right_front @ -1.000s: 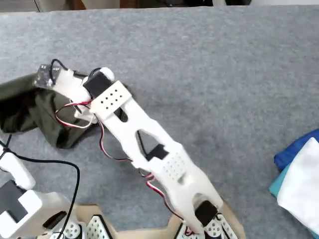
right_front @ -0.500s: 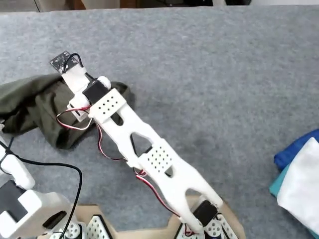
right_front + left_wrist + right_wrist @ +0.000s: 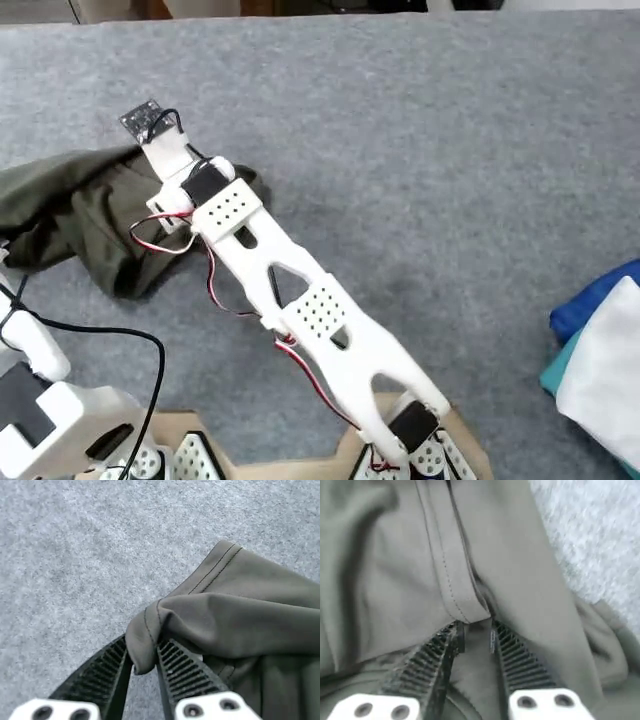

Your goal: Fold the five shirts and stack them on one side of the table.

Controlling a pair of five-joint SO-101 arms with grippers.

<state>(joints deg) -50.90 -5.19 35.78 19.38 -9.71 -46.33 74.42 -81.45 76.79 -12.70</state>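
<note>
An olive green shirt [image 3: 75,205] lies crumpled at the left side of the grey table [image 3: 420,150]. My right arm [image 3: 290,300] stretches from the front edge diagonally across to the shirt's right part. In the right wrist view my right gripper [image 3: 474,630] is part open at a stitched seam of the olive shirt [image 3: 395,570]. In the left wrist view my left gripper [image 3: 145,652] is shut on a folded hem corner of the shirt [image 3: 240,620], held just above the table.
A pile of folded shirts [image 3: 600,365], blue, teal and white, sits at the right edge. A black cable [image 3: 110,330] loops near the left arm's base [image 3: 60,420]. Bare grey table spreads between the olive shirt and the pile.
My right arm has moved slightly toward the back, its wrist turning.
</note>
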